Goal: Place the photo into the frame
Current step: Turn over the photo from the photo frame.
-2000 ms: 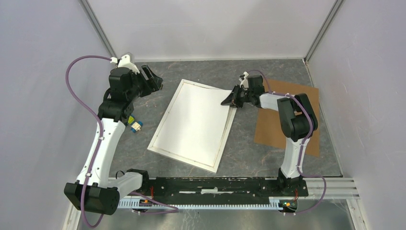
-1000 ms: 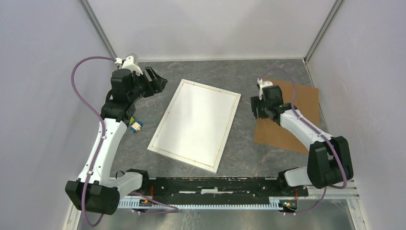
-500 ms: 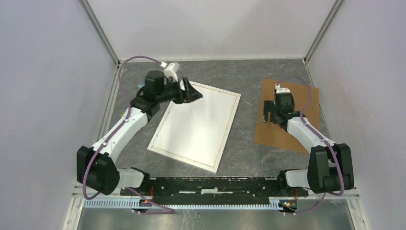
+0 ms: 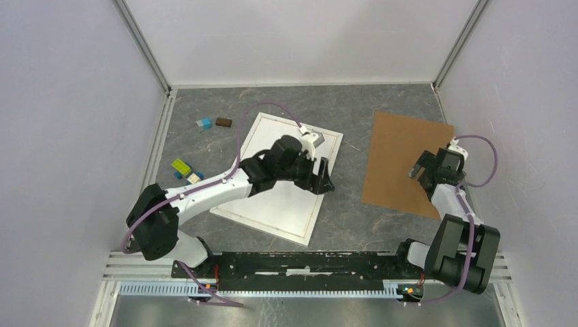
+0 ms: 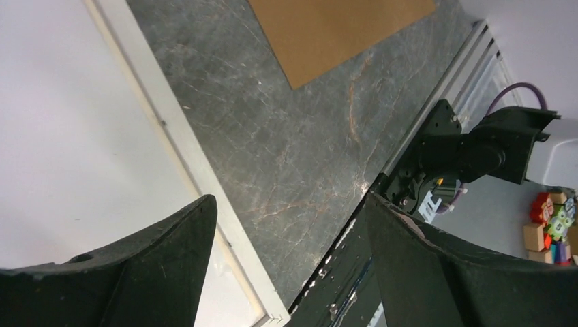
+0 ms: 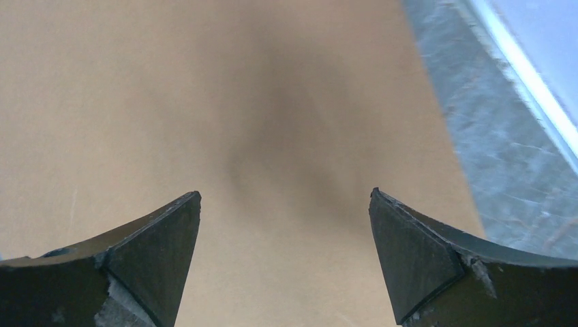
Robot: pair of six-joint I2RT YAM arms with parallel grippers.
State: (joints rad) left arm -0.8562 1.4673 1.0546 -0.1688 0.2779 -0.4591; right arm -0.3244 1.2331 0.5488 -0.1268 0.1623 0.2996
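Left hand (image 4: 325,178) now over frame (image 4: 266,227) | arm (image 4: 225,185) hides frame's middle

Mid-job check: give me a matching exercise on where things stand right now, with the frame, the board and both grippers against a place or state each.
Things:
1. thin white rectangular frame
2. plain brown backing board
3. left gripper
4. right gripper

Places or states:
a. open, above the brown board
b. flat on the right of the grey stone-look table
c. open, above the frame's right edge
d. flat mid-table, under the left arm

Pairs: 1-d, 2-b, 3-c, 4-a.
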